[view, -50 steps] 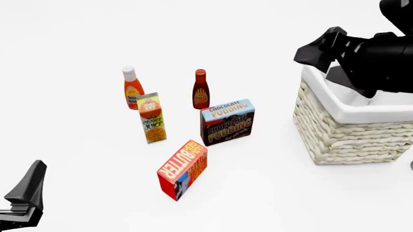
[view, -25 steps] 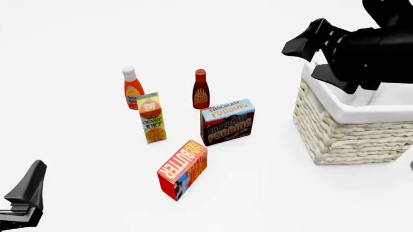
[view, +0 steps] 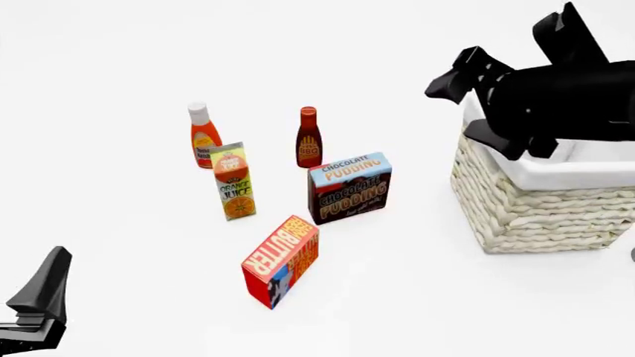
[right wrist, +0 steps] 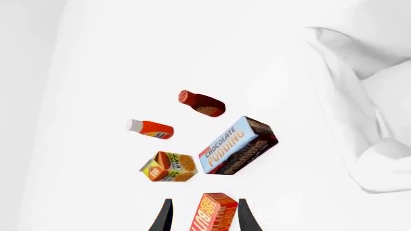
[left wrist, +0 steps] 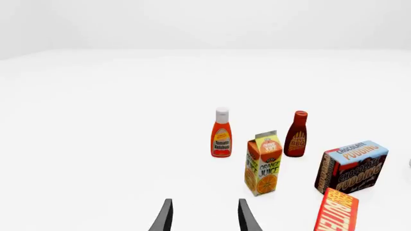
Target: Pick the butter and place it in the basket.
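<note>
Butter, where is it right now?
In the front view the butter lies on the table, nearest the camera, just in front of the pudding box and left of the basket.

You're working under bright, even, diffuse light with no single source showing; the white table [view: 417,312] is nearly blown out and blends into the background. Shadows are faint: only soft, pale patches under the butter [view: 281,259] and the basket [view: 540,212]. There's no glare, motion blur or soft focus in the front and left wrist views, so the carton lettering reads crisply there. Straight edges stay straight out to the borders
</note>
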Action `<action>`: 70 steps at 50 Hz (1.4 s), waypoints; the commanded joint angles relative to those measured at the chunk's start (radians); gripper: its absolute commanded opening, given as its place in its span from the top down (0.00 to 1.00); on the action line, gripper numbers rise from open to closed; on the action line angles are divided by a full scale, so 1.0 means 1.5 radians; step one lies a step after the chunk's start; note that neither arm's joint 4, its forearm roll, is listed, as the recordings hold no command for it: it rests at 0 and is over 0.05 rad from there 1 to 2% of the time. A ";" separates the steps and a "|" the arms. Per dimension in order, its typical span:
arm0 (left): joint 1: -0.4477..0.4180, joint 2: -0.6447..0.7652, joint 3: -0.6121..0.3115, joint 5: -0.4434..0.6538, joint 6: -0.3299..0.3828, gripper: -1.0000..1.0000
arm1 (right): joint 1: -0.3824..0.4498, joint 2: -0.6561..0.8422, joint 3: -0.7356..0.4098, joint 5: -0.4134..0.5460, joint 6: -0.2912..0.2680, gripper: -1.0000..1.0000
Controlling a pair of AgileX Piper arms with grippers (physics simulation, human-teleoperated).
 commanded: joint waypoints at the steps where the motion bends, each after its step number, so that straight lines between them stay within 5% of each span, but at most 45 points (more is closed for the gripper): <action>1: 0.000 0.000 0.000 0.000 0.000 0.00 | 0.002 0.027 0.005 -0.019 0.037 0.00; 33: 0.000 0.000 0.000 0.000 0.000 0.00 | 0.016 0.062 -0.026 -0.007 0.106 0.00; 47: 0.000 0.000 0.000 0.000 0.000 0.00 | 0.020 0.076 0.035 -0.037 0.161 0.00; 70: 0.000 0.000 0.000 0.000 0.000 0.00 | 0.018 0.070 0.071 -0.036 0.155 0.00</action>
